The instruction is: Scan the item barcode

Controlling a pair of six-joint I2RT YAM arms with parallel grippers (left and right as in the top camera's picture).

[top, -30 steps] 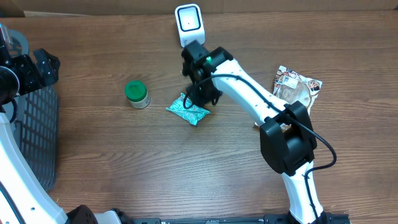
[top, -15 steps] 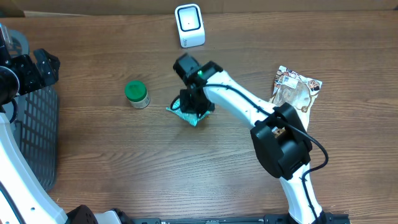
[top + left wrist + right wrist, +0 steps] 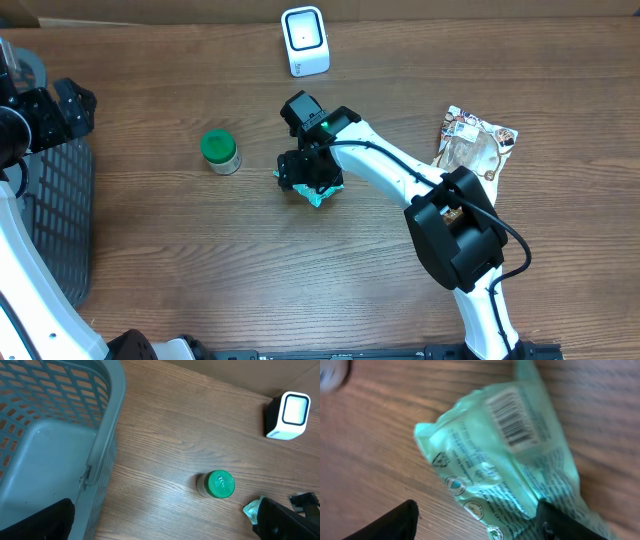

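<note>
Crinkled mint-green packet (image 3: 485, 465) lying flat, barcode (image 3: 512, 422) facing up; white scanner (image 3: 304, 40) standing well apart.

Overhead: green packet (image 3: 322, 196) mostly under the right end effector (image 3: 308, 172); only a teal corner shows. Basket (image 3: 55, 230) cut by the left edge. Snack bag (image 3: 482, 140) partly behind the arm.

Right wrist view: packet runs off the bottom and top edges. Barcode (image 3: 512, 419) smeared, small print unreadable. Blurred shape (image 3: 332, 372) in the top-left corner, perhaps a jar.

Mint-green packet (image 3: 485, 475) with black-striped barcode (image 3: 512, 422), green-lidded jar (image 3: 219, 151), grey lattice basket (image 3: 107, 435)
</note>
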